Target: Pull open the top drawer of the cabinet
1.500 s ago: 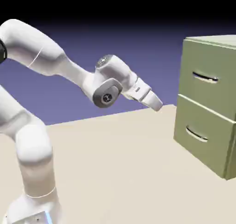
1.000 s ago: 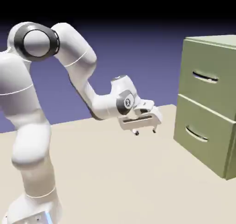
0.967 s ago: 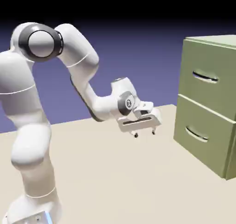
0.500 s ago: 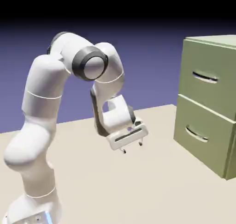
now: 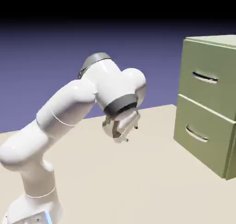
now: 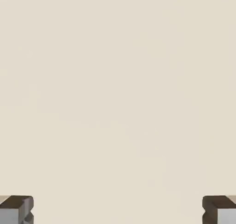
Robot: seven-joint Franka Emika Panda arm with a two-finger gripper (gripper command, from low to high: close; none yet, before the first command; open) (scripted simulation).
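Change since earlier frames: arm has folded downward and swung toward lower centre of the exterior view; hand [image 5: 123,134] now sits slightly higher, tucked behind the wrist, where just before it hung a little lower with its fingers spread in plain sight. Cabinet and both drawers unchanged.
Hand state: empty, fingers spread wide; hand view shows the two fingertips [image 6: 16,209] at opposite bottom corners with nothing between them.
Hand aim: downward at the tabletop [image 5: 138,186]; hand view is filled by bare beige surface, no cabinet in it.
Task thing location: top drawer [image 5: 208,73] in the upper right of the exterior view, upper half of the cabinet [image 5: 205,103], front flush and closed.
Handle: thin silver bar [image 5: 205,77] across the drawer front, long axis level along that front.
Key relation: handle lies to the right of and higher than the hand, well apart; hand points away from it, so the coming move likely calls for both a rise and a turn toward the cabinet front.
Grip alignment (judgement): finger gap should straddle the bar from above and below, crossing its long axis.
Open room: bare tabletop between hand and cabinet; no obstacle in the approach path.
Edges to mind: lower drawer handle [image 5: 197,134] is nearer in height to the hand, so a wrong-drawer approach is the risk; cabinet's near left edge stands between the two.
Pull direction (judgement): outward from the front, toward the frame's left.
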